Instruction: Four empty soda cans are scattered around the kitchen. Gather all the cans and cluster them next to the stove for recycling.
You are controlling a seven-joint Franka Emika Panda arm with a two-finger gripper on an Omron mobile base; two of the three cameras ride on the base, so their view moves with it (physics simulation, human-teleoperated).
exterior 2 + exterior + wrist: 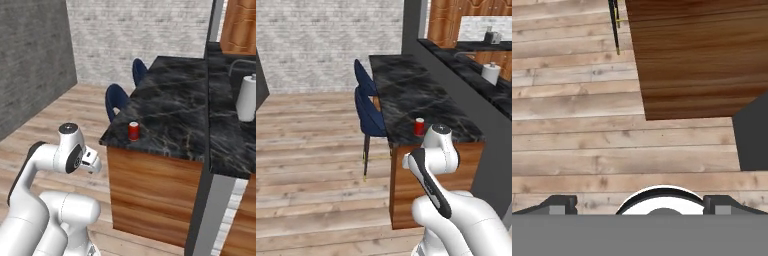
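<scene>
1. A red soda can (419, 127) with a silver top stands upright on a black marbled desk (406, 95), close to the desk's near edge, just right of centre in the left base view.
2. In the right base view the same can (133, 131) sits at centre frame, near the desk's front left corner (170, 105).
3. The desk has a brown wood front panel (150, 195) below its dark top.
4. Two dark blue chairs (368, 107) stand at the desk's left side, one behind the other, on a wood plank floor (311, 165).
5. The white robot arm (431, 160) is folded low in the lower right of the left base view, its wrist just right of the can in that view.
6. In the hand view the fingers (640, 205) point down at the plank floor. Their two dark tips sit far apart at the lower left and lower right, spread wide with nothing between them.
7. A white paper towel roll (247, 100) stands upright on a second dark counter at the right edge of the right base view.
8. White brick walls (321, 40) fill the background.
</scene>
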